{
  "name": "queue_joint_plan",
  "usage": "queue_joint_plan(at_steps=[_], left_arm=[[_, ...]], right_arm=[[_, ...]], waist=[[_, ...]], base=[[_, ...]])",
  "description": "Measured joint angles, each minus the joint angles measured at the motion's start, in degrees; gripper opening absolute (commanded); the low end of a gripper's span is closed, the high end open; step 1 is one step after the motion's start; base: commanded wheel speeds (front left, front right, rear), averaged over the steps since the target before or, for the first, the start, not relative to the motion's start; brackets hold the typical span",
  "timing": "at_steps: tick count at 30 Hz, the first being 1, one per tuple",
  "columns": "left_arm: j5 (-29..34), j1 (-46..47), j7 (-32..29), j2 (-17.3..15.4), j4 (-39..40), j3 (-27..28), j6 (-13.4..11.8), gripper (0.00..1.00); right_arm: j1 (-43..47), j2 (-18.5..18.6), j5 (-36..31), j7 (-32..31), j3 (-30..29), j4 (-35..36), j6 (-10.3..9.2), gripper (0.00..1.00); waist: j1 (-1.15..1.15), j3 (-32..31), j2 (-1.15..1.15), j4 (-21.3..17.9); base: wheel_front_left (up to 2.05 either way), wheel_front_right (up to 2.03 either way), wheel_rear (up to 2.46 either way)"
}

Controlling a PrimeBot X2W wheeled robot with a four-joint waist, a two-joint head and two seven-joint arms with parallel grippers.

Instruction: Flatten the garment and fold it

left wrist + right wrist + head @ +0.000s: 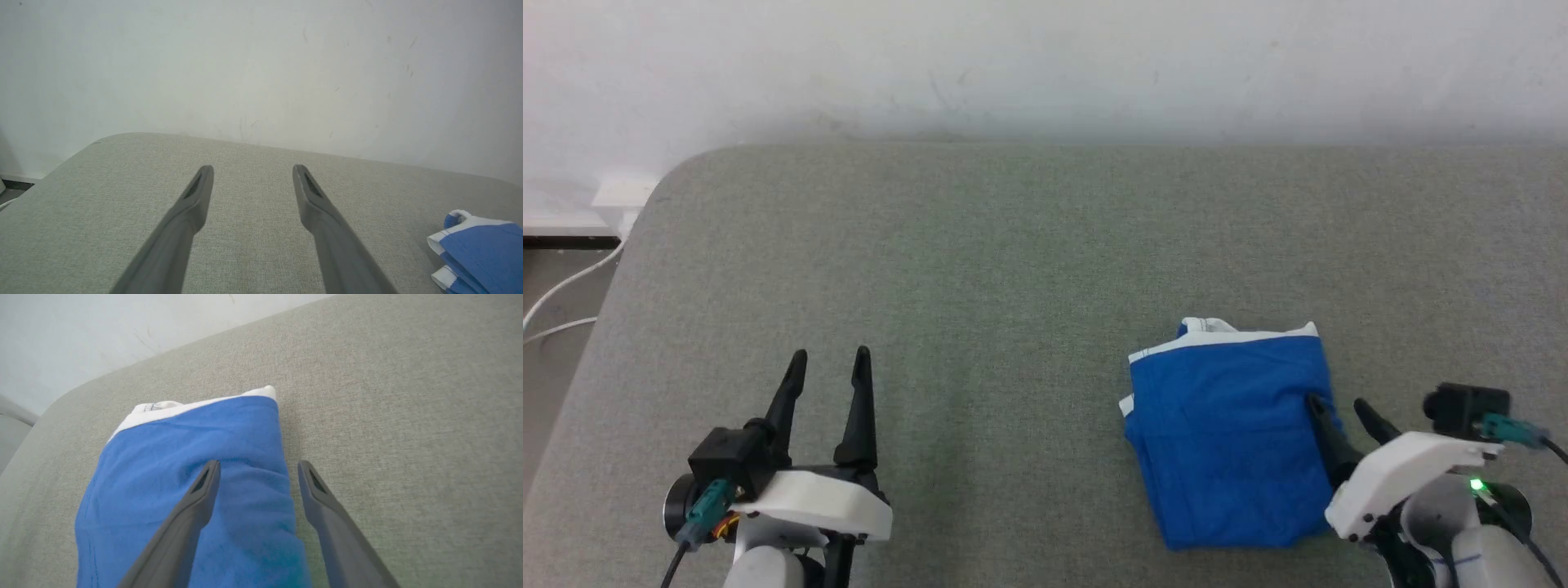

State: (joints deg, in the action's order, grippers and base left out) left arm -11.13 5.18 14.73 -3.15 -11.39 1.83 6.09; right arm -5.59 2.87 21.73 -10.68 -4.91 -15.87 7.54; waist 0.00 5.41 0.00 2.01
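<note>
The garment (1229, 433) is a bright blue cloth with white trim along its far edge, lying folded into a compact rectangle on the grey padded table (1013, 269), right of centre. My right gripper (1337, 404) is open at the garment's right edge, one finger over the blue cloth, the other over bare table; nothing is gripped. In the right wrist view the garment (188, 477) lies under the open right gripper (258, 465). My left gripper (829, 355) stands open over bare table at the lower left, well apart from the garment. The left wrist view shows the open left gripper (252, 168) and the garment's corner (482, 253).
A pale wall (1045, 65) runs behind the table's far edge. The table's rounded far-left corner (678, 175) drops to a floor with white cables (564, 302) and a white box (625, 196). Bare grey surface spreads between the left gripper and the garment.
</note>
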Motion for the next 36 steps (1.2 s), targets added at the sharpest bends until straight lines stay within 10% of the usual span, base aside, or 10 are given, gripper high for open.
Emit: queue_joint_plan(at_steps=[5,6,7,8,10,19,28,36], left_arm=[[0.14,0.12,0.0,0.05,0.03,0.0,0.01,1.0],[0.14,0.18,0.0,0.07,0.03,0.01,0.01,1.0],[0.14,0.21,0.0,0.08,0.04,0.05,0.01,1.0],[0.15,0.21,0.0,0.08,0.07,0.1,0.02,1.0],[0.29,0.21,0.0,0.08,0.13,0.25,0.01,1.0],[0.63,0.2,0.0,0.12,1.48,1.33,-0.08,1.0],[1.58,2.4,0.0,-0.08,3.07,1.85,0.0,1.0],[2.65,6.81,0.0,-1.14,3.58,0.29,0.48,1.0]], right_arm=[[-3.47,0.01,-2.68,-6.67,1.77,-6.02,0.0,1.0],[-3.9,0.03,-3.71,-8.75,1.91,-7.13,0.0,0.87],[-4.36,0.01,-4.37,-10.71,1.9,-7.87,0.0,0.48],[-5.04,0.1,-5.13,-12.34,1.87,-8.12,0.0,0.42],[-6.36,0.26,-6.73,-15.16,2.2,-8.16,0.0,0.0],[-10.0,0.97,-15.49,-21.59,9.04,-4.52,0.0,0.0],[-20.54,12.77,-16.88,-21.98,23.96,-4.55,0.08,0.0],[-28.14,17.46,-18.31,-15.7,24.01,-10.87,0.08,0.0]], waist=[[0.0,0.3,0.0,0.61],[0.0,0.32,0.0,0.77],[0.0,0.38,0.0,0.89],[-0.01,0.47,0.0,0.94],[0.0,0.69,0.0,0.87],[0.0,1.53,0.0,-2.32],[0.0,3.36,0.0,-9.93],[0.0,6.96,0.0,-17.41]], base=[[0.0,0.0,0.0],[0.0,0.0,0.0],[0.0,0.0,0.0],[0.0,0.0,0.0],[0.0,0.0,0.0],[0.0,0.0,0.0],[0.0,0.0,0.0],[0.0,0.0,0.0]])
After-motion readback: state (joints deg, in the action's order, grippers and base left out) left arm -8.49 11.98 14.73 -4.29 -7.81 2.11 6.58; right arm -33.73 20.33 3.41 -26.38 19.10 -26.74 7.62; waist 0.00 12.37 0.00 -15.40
